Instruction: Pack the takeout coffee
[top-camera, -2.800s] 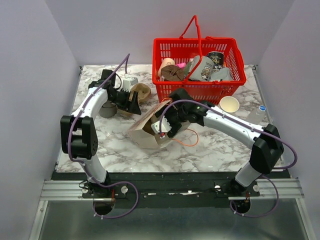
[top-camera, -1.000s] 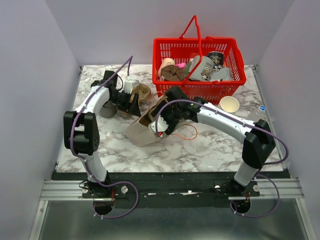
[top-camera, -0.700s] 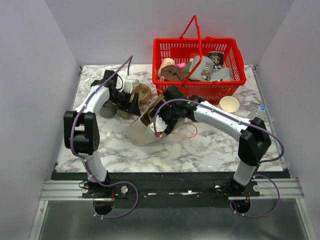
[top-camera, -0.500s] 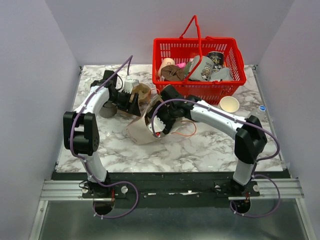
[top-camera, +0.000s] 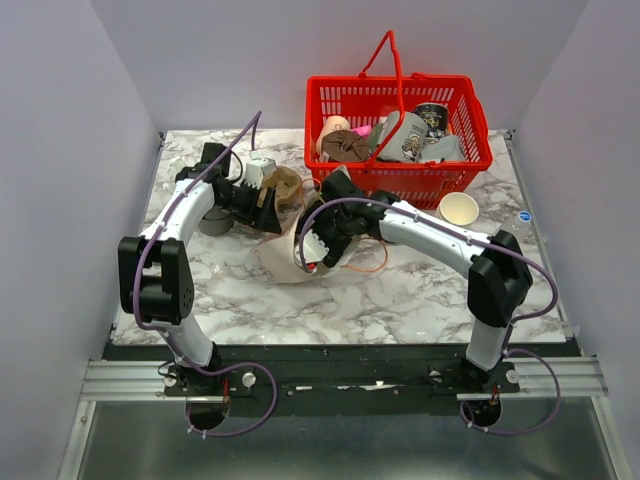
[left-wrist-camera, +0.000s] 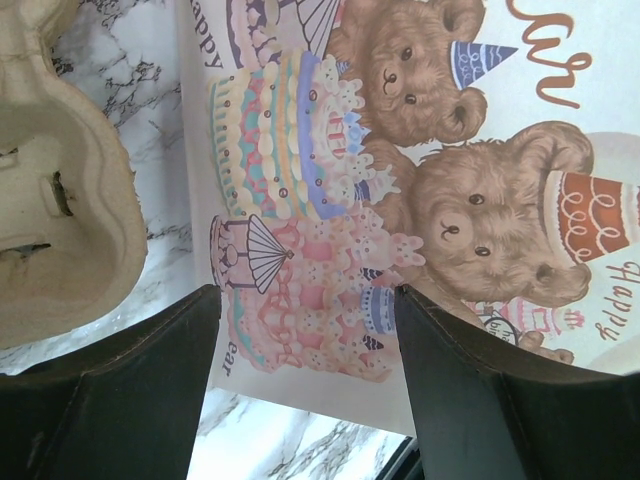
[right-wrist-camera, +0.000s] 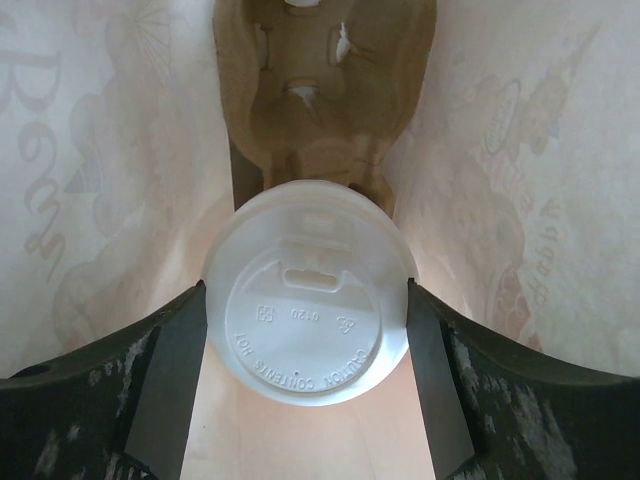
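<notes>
**Lidded cup gripped inside the bag**

We found the white paper bag (top-camera: 280, 264) lying on its side on the marble counter (top-camera: 400, 300), a little toward 9 o'clock from the counter's middle. The right pincer (right-wrist-camera: 305, 290) sat inside the bag, its arm stretching in from 3 o'clock. It was clamped on the takeout coffee (right-wrist-camera: 308, 312), with one finger against each side of the round white lid. Translucent printed bag walls rose on both sides of the cup, so the coffee was within the bag.

At 12 o'clock beyond the lid, a pulp cup carrier (right-wrist-camera: 325, 90) showed. The left pincer (left-wrist-camera: 305, 300) stood at the bag's 11 o'clock end with its jaws spread wide, gripping nothing. The bear-and-cake print filled the gap between them, and we could not tell whether the fingers touched the paper.

A red basket (top-camera: 450, 178) stood at the bag's 1 o'clock, and a lidless paper cup (top-camera: 459, 208) at its 3 o'clock.
</notes>
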